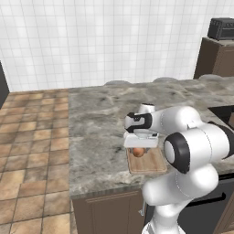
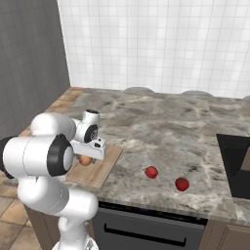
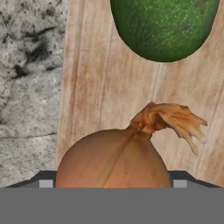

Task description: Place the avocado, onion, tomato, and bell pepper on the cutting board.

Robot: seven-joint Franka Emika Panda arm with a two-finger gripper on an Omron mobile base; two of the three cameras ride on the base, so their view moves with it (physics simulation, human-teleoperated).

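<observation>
Nearest the hand camera: the round tan-orange onion (image 3: 114,158) with its twisted papery top, lying on the flat light-brown wooden cutting board (image 3: 96,87), flanked low down by the dark tips of the two-finger gripper (image 3: 113,183). Tips stand wide, one each side of the onion; whether they press on the skin or stand just clear cannot be told, so grip versus release is unsettled. Judged handling: onion firm and fairly light, dry skin smooth and apt to slip or flake, round body apt to roll once free; best taken across its widest girth, not by the frail top knot. Just beyond it on the same board, the dark green oval avocado (image 3: 165,26), apart from the onion; likely firm with a faintly pebbled skin that gives better purchase, to be taken across the short axis. From the right base camera the board (image 2: 100,171) sits near the front edge of the grey mottled stone counter (image 2: 161,127), onion (image 2: 86,160) under the hand. Farther along the counter, well apart from the board, two small red pieces: the nearer one (image 2: 151,172) and the farther one (image 2: 182,184); which is tomato and which pepper is too small to tell. Judgement: two of four items on the board, two left.
</observation>
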